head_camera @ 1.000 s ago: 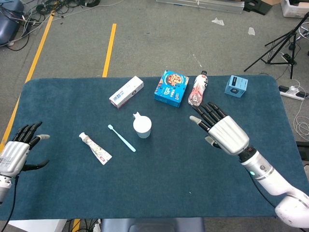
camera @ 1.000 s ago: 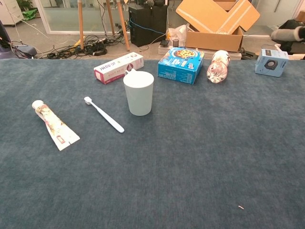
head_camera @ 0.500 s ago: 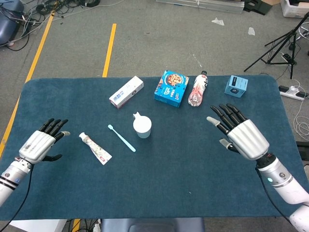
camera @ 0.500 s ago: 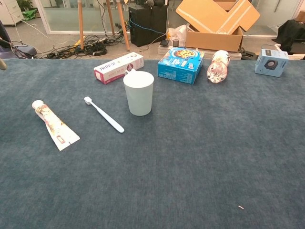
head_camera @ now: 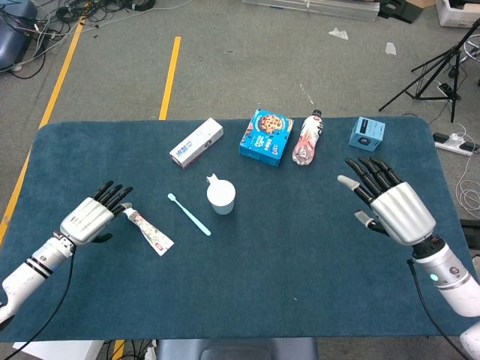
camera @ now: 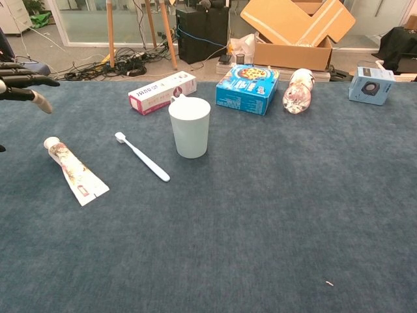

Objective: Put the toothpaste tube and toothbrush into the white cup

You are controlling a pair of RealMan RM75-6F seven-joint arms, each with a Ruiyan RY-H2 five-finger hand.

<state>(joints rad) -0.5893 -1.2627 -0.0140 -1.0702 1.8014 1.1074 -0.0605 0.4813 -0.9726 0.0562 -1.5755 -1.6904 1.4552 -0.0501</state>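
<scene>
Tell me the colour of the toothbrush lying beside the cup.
The toothbrush is light blue, clearest in the head view.

Grey floor [head_camera: 247,67], yellow lines [head_camera: 169,75], perhaps tape.

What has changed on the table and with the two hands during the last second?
The left hand moved in from the table's left edge toward the toothpaste tube, fingers spread, holding nothing. The right hand drew back toward the right edge, also open. Nothing was grasped or released. The toothpaste tube, toothbrush, white cup and the items behind stayed put.
</scene>
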